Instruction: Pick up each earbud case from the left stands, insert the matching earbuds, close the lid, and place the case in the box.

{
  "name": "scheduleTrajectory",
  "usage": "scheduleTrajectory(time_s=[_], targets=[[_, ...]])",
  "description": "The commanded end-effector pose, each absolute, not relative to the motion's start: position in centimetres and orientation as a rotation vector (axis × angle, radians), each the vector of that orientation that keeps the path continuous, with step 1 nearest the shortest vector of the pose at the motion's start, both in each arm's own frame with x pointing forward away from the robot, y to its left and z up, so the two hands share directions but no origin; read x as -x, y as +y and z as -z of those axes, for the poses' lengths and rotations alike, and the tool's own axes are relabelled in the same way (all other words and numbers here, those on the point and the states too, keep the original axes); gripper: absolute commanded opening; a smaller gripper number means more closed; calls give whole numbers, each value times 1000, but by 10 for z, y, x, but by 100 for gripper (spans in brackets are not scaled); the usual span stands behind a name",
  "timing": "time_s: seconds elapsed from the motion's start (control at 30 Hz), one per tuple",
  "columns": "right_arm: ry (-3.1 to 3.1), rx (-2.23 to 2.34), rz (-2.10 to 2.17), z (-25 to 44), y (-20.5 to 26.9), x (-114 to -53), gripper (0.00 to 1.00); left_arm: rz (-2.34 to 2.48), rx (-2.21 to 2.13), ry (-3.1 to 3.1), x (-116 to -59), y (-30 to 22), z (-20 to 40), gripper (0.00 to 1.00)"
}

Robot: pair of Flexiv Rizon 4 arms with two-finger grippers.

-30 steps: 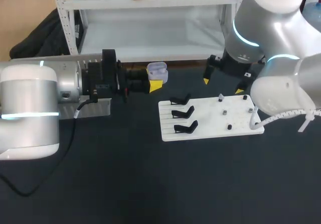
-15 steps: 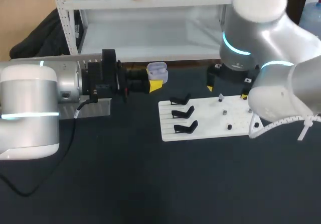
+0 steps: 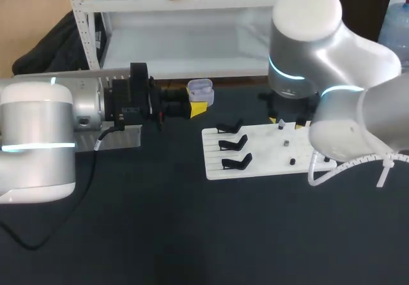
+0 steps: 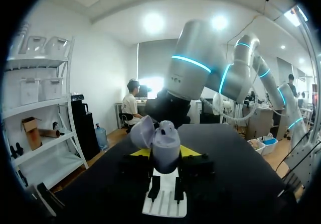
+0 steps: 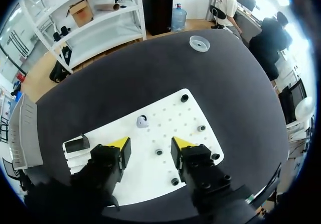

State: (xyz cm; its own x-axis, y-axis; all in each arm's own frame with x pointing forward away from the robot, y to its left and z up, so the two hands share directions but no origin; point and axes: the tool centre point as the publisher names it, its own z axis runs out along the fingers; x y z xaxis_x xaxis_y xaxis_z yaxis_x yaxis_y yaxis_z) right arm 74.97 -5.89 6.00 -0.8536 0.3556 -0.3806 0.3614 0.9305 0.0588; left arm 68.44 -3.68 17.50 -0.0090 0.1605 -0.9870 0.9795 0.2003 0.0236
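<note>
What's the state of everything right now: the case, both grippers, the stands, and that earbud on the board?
earbud case: lid open, held off the stands.
left gripper: shut on the earbud case.
right gripper: open, empty, above the white board.
black stands: all three empty.
earbud: on the white board, ahead of the right gripper.

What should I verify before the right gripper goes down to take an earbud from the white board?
1. Left gripper shut on the earbud case: ok.
2. The lid open: ok.
3. Right gripper open: ok.
4. An earbud standing on the white board: ok.
5. That earbud between the right gripper's fingers: not ok, it lies ahead of them.
6. A free slot inside the case: cannot tell.
</note>
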Motion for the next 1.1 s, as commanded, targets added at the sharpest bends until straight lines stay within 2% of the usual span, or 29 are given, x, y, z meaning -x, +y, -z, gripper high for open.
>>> scheduleTrajectory(time_s=[0.03,1.1], targets=[[2716,-523,22,-56,-54,-752,50,969,-1170,1408,-684,-37,-174,0],[2720,-640,-85,-30,-53,-777,41,969,-1170,1408,-684,-37,-174,0]])
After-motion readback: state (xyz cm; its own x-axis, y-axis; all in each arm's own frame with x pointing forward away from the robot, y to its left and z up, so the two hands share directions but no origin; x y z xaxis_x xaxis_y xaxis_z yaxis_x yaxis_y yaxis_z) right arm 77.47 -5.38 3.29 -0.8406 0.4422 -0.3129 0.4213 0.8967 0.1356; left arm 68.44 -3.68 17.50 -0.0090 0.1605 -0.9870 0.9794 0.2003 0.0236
